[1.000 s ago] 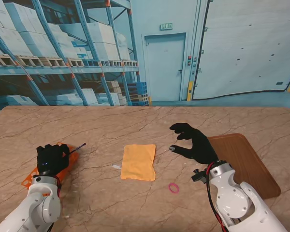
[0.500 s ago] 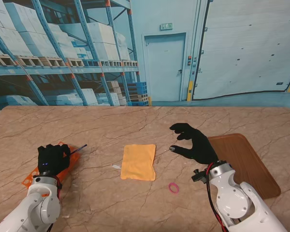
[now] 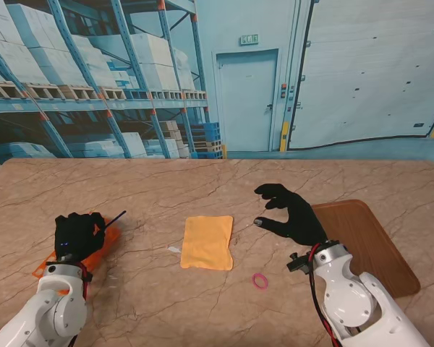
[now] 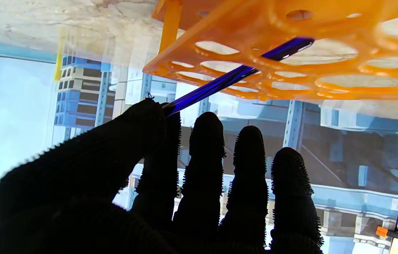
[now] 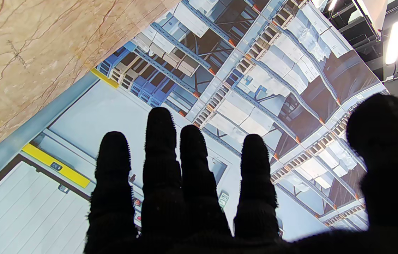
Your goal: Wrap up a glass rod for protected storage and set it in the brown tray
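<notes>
- The black-gloved left hand (image 3: 77,235) pinches the thin dark-blue glass rod (image 4: 227,78) between thumb and first finger; the rod passes through a hole of the orange perforated plastic rack (image 4: 290,70) at the counter's (image 3: 202,303) left.
- The black-gloved right hand (image 3: 293,215) hovers with spread fingers (image 5: 160,141), holding nothing.
- The brown flat tray (image 3: 369,242) at the right carries nothing.
- The orange square cloth (image 3: 207,242) lies between them, a small pink ring (image 3: 260,280) near it.

A marble-patterned table (image 3: 202,181) fills the foreground. Behind it hangs a printed warehouse backdrop (image 3: 94,79): blue racking with boxes, a pale door (image 3: 246,101), a grey roller shutter (image 3: 376,72).
</notes>
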`<action>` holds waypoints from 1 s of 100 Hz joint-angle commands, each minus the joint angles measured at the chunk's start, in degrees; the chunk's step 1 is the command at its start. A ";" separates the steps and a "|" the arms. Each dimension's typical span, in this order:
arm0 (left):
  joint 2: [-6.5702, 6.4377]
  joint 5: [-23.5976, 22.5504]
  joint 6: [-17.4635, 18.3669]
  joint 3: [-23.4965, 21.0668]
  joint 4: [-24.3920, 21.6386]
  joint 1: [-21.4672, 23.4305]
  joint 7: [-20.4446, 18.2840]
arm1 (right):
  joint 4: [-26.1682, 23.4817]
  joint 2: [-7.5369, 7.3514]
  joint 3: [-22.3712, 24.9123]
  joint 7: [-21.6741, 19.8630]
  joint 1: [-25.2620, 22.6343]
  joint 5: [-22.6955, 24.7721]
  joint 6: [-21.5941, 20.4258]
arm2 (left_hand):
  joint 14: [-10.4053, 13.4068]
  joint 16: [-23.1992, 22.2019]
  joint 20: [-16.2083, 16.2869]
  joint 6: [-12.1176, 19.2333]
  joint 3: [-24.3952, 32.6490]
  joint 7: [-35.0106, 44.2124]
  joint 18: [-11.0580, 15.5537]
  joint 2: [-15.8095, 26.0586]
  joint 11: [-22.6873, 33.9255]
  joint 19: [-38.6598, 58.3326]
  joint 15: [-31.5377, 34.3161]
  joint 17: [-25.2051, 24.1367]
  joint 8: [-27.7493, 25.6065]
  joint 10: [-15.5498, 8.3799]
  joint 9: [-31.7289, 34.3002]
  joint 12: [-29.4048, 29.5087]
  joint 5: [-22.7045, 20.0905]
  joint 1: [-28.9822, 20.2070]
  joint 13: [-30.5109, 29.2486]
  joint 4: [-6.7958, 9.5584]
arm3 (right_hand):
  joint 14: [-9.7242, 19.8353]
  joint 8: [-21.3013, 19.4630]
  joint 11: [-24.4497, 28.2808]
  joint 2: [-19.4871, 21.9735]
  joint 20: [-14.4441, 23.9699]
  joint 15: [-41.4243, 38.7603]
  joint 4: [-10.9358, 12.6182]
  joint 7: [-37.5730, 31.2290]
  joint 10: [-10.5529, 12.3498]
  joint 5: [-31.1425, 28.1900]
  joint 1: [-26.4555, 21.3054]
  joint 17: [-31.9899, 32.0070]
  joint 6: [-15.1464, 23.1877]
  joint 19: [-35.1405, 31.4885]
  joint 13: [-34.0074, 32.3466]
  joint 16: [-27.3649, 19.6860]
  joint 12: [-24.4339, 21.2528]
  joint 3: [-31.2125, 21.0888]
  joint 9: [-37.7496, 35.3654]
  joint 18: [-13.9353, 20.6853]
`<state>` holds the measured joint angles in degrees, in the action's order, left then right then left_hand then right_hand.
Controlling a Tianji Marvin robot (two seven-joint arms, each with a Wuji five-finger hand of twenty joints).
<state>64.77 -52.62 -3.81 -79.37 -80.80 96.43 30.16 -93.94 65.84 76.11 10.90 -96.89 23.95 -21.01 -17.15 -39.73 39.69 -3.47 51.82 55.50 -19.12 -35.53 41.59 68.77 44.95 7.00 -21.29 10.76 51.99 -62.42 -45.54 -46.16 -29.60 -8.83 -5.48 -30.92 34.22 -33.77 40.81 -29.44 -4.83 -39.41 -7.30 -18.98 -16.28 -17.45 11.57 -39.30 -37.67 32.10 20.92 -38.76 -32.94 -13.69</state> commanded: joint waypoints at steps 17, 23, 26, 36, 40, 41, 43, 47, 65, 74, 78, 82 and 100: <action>0.28 0.13 0.99 -0.71 -2.29 1.30 -0.28 | -0.49 0.26 -0.05 0.02 -0.34 0.09 -0.08 | -1.06 -1.19 -0.07 0.35 2.84 4.29 -1.26 -1.14 0.13 1.61 0.41 -0.09 -1.64 -0.96 0.49 -1.21 -2.45 0.14 -0.37 0.65 | 0.08 -0.16 0.37 -1.26 0.45 -0.69 1.83 0.26 -0.03 -0.60 1.80 0.24 0.14 -1.68 -1.90 0.64 0.54 -0.33 -1.17 0.37; 0.29 0.13 1.35 -0.95 -2.87 1.56 -0.37 | -0.49 0.26 -0.05 0.03 -0.34 0.09 -0.08 | -1.10 -1.19 -0.07 0.32 2.89 4.34 -1.26 -1.20 0.14 1.60 0.39 -0.10 -1.75 -0.96 0.52 -1.27 -2.42 0.15 -0.37 0.70 | 0.13 -0.16 0.37 -1.19 0.46 -0.69 1.84 0.27 -0.02 -0.56 1.79 0.22 0.11 -1.69 -1.92 0.64 0.54 -0.34 -1.17 0.42; 0.28 0.12 1.43 -1.08 -3.22 1.72 -0.51 | -0.49 0.26 -0.05 0.03 -0.34 0.09 -0.08 | -1.07 -1.18 -0.07 0.46 2.97 4.37 -1.26 -1.16 0.10 1.59 0.35 -0.11 -1.83 -1.07 0.56 -1.28 -2.39 0.13 -0.34 0.75 | 0.09 -0.17 0.38 -1.15 0.46 -0.69 1.84 0.23 0.03 -0.65 1.78 0.23 0.10 -1.68 -1.90 0.64 0.54 -0.33 -1.18 0.39; 0.29 0.16 1.85 -1.54 -4.35 2.23 -0.89 | -0.45 0.28 -0.08 0.08 -0.29 0.03 -0.12 | -1.11 -1.18 -0.08 0.55 2.99 4.40 -1.23 -1.20 0.00 1.57 0.31 -0.11 -2.02 -1.01 0.53 -1.37 -2.37 0.19 -0.38 0.78 | 0.10 -0.16 0.35 -1.00 0.46 -0.68 1.85 0.26 0.04 -0.61 1.81 0.21 0.11 -1.68 -1.90 0.64 0.53 -0.31 -1.17 0.35; 0.31 0.27 2.09 -1.71 -4.79 2.43 -1.01 | -0.48 0.29 -0.06 0.11 -0.32 -0.02 -0.14 | -1.10 -1.18 -0.08 0.60 3.05 4.38 -1.23 -1.24 -0.03 1.57 0.30 -0.11 -2.06 -0.97 0.58 -1.39 -2.37 0.17 -0.41 0.81 | 0.08 -0.16 0.36 -0.99 0.46 -0.69 1.84 0.26 0.03 -0.61 1.83 0.25 0.17 -1.67 -1.94 0.65 0.54 -0.27 -1.20 0.43; 0.32 0.29 2.16 -1.75 -4.89 2.48 -1.03 | -0.49 0.29 -0.06 0.11 -0.32 -0.03 -0.15 | -1.11 -1.18 -0.08 0.60 3.05 4.38 -1.23 -1.27 -0.04 1.57 0.29 -0.11 -2.07 -0.94 0.59 -1.40 -2.38 0.20 -0.41 0.81 | 0.03 -0.16 0.34 -1.06 0.45 -0.65 1.85 0.26 -0.01 -0.60 1.74 0.26 0.16 -1.67 -1.83 0.64 0.53 -0.29 -1.15 0.43; 0.33 0.35 2.31 -1.83 -5.08 2.56 -1.05 | -0.50 0.30 -0.05 0.12 -0.34 -0.04 -0.15 | -1.10 -1.18 -0.08 0.56 3.09 4.33 -1.23 -1.17 -0.08 1.56 0.25 -0.11 -2.07 -1.01 0.55 -1.40 -2.32 0.22 -0.35 0.82 | 0.06 -0.16 0.35 -1.03 0.46 -0.66 1.86 0.26 0.00 -0.60 1.75 0.25 0.11 -1.66 -1.86 0.64 0.54 -0.28 -1.18 0.40; 0.35 0.42 2.60 -1.98 -5.45 2.73 -1.09 | -0.52 0.30 -0.04 0.12 -0.37 -0.05 -0.15 | -1.10 -1.18 -0.08 0.51 3.17 4.35 -1.23 -1.24 -0.09 1.56 0.24 -0.11 -2.15 -0.96 0.59 -1.44 -2.36 0.13 -0.36 0.87 | 0.02 -0.17 0.33 -0.87 0.46 -0.69 1.86 0.25 0.07 -0.60 1.79 0.25 0.18 -1.67 -1.94 0.65 0.53 -0.28 -1.13 0.37; 0.39 0.73 3.86 -2.58 -7.29 3.49 -1.58 | -0.54 0.30 -0.03 0.13 -0.39 -0.05 -0.15 | -1.03 -1.21 -0.07 0.80 3.35 4.35 -1.23 -1.28 -0.26 1.56 0.15 -0.11 -2.54 -1.25 0.64 -1.69 -2.34 0.35 -0.37 0.98 | 0.12 -0.15 0.34 -0.61 0.47 -0.69 1.85 0.25 0.03 -0.64 1.72 0.21 0.11 -1.69 -1.92 0.66 0.54 -0.17 -1.18 0.41; 0.39 0.96 4.46 -2.75 -8.12 3.73 -2.07 | -0.54 0.30 -0.03 0.13 -0.39 -0.05 -0.15 | -0.91 -1.19 -0.07 0.87 3.42 4.25 -1.23 -1.24 -0.40 1.56 0.06 -0.11 -2.63 -1.31 0.62 -1.75 -2.24 0.37 -0.33 1.03 | 0.02 -0.14 0.36 -0.53 0.47 -0.72 1.86 0.28 -0.03 -0.63 1.64 0.22 0.10 -1.68 -1.97 0.67 0.54 -0.11 -1.23 0.35; 0.39 1.04 4.70 -2.77 -8.47 3.79 -2.30 | -0.54 0.30 -0.03 0.13 -0.39 -0.05 -0.15 | -0.90 -1.19 -0.07 0.91 3.43 4.30 -1.23 -1.28 -0.42 1.56 0.03 -0.11 -2.73 -1.36 0.65 -1.80 -2.30 0.37 -0.33 1.05 | 0.04 -0.14 0.34 -0.47 0.47 -0.72 1.86 0.28 0.03 -0.64 1.67 0.22 0.16 -1.69 -1.95 0.67 0.53 -0.06 -1.19 0.34; 0.38 1.14 4.94 -2.76 -8.76 3.80 -2.51 | -0.54 0.30 -0.03 0.13 -0.39 -0.05 -0.15 | -0.92 -1.19 -0.07 0.87 3.48 4.28 -1.23 -1.28 -0.46 1.56 0.00 -0.11 -2.79 -1.36 0.67 -1.83 -2.27 0.33 -0.31 1.08 | 0.03 -0.15 0.34 -0.44 0.48 -0.71 1.86 0.26 -0.02 -0.65 1.69 0.19 0.18 -1.71 -1.92 0.67 0.53 -0.02 -1.18 0.40; 0.29 1.59 5.87 -2.16 -9.67 3.06 -3.90 | -0.52 0.36 -0.06 0.46 -0.36 0.12 -0.14 | -0.84 -1.19 -0.09 0.80 3.49 4.21 -1.12 -1.14 -0.71 1.51 -0.14 -0.14 -3.21 -1.20 0.51 -2.12 -2.13 0.49 -0.30 1.14 | 0.09 -0.15 0.33 -0.38 0.46 -0.68 1.89 0.25 0.08 -0.72 1.63 0.27 0.25 -1.66 -1.87 0.66 0.53 0.06 -1.18 0.40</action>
<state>64.87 -51.31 1.61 -82.01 -89.64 99.75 26.96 -94.02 65.88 76.14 10.95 -96.95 23.89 -21.03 -17.15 -39.75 39.69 -3.55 52.36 55.51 -19.18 -35.60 41.59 68.77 44.96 7.00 -22.63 10.74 52.22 -63.47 -45.54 -46.12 -29.60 -8.84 -5.48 -30.92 34.22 -33.78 40.81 -29.45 -4.83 -39.41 -7.31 -18.98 -16.28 -17.45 11.57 -39.30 -37.67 32.17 20.92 -38.76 -32.94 -13.69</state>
